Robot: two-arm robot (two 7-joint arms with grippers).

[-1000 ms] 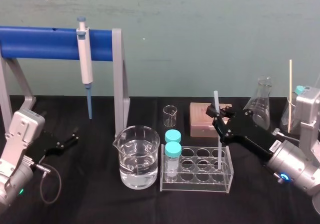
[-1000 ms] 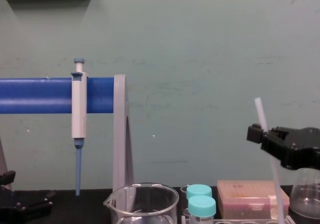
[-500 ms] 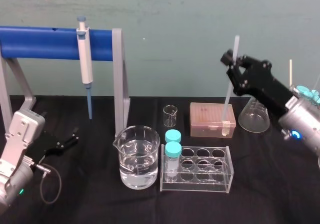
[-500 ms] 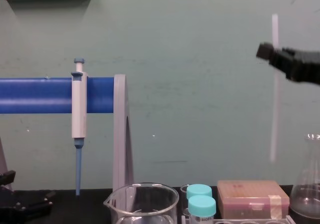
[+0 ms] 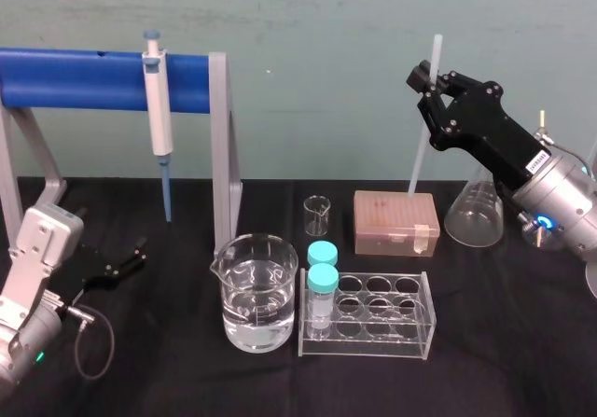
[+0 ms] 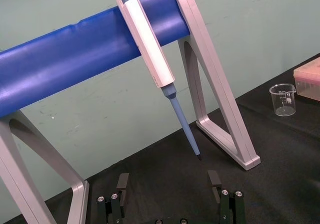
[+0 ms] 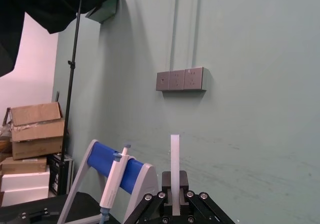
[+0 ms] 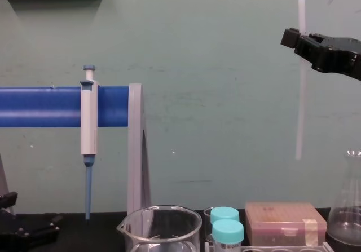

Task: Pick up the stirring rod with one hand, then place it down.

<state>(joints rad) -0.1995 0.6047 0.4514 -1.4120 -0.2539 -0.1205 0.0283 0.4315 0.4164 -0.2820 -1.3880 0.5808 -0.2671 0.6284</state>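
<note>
The right gripper [image 5: 432, 83], clamped on the stirring rod [image 5: 419, 146], has raised it from the rack [image 5: 367, 346] to high above the pink box [image 5: 395, 219], so only placing remains; the left gripper [image 5: 142, 254] sits parked, jaws apart.

the stirring rod [image 5: 417, 156] is partly covered by the right tool [image 5: 430, 79]; the beaker [image 8: 161, 229] is cut off by the chest view's lower edge

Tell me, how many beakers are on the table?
2: a large beaker of water left of the tube rack, a small empty beaker behind it. More may be hidden.
</note>
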